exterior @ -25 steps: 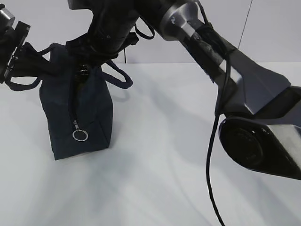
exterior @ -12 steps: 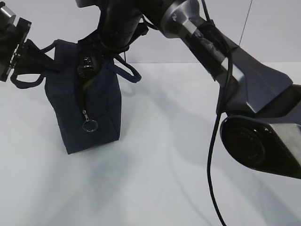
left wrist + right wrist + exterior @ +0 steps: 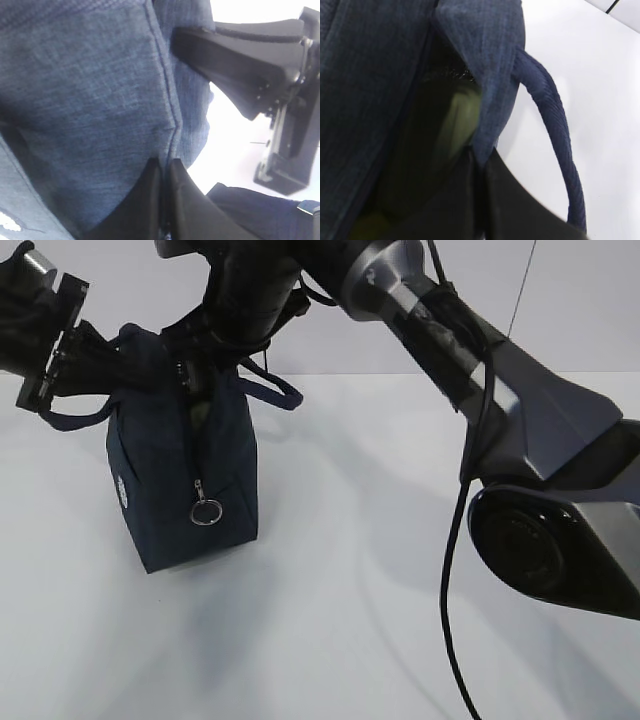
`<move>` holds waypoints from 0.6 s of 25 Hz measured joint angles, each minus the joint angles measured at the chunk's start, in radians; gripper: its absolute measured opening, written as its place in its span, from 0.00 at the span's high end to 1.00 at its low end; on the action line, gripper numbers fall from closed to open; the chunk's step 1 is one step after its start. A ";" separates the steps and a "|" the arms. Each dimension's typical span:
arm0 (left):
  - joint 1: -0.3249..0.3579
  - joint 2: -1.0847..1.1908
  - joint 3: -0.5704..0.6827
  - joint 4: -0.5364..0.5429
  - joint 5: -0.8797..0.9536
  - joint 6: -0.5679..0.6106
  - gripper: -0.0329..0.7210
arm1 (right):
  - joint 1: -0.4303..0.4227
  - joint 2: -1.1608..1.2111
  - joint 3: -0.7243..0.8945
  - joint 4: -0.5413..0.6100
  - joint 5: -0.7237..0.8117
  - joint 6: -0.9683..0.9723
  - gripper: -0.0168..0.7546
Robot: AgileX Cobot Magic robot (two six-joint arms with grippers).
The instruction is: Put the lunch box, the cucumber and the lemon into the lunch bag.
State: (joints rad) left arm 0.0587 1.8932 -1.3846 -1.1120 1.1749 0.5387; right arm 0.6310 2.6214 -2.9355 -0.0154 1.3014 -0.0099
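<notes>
The navy lunch bag point(image 3: 160, 470) stands upright on the white table, its zipper ring pull point(image 3: 206, 512) hanging down the front. My left gripper point(image 3: 105, 368) is shut on the fabric at the bag's upper left edge, and the left wrist view shows its jaws point(image 3: 165, 167) pinching the cloth point(image 3: 90, 90). From above, my right gripper point(image 3: 205, 360) is shut on the opposite rim; its jaws point(image 3: 481, 159) clamp the bag's edge point(image 3: 490, 75). A dim greenish surface point(image 3: 452, 117) lies inside the open bag; I cannot tell which item it is. The lunch box, cucumber and lemon are otherwise hidden.
A loop handle point(image 3: 555, 135) hangs outside the bag on the right arm's side. The right arm's large base point(image 3: 560, 540) and its cable point(image 3: 450, 580) fill the right of the exterior view. White table point(image 3: 330, 620) spreads in front of the bag.
The bag has shifted right and turned, so its small white logo now faces the camera. The left gripper has moved right and up with the fabric. Both grips stay closed.
</notes>
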 joint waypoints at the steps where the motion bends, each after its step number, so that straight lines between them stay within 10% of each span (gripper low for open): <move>1: -0.002 0.000 0.000 -0.005 0.000 0.002 0.97 | 0.000 0.000 0.000 0.000 0.000 -0.002 0.98; 15: -0.002 0.000 0.000 -0.014 -0.002 0.012 0.97 | 0.000 0.000 0.000 -0.051 0.000 -0.077 0.98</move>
State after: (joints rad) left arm 0.0569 1.8932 -1.3846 -1.1260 1.1725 0.5505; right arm 0.6310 2.6214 -2.9355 -0.0663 1.3014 -0.0865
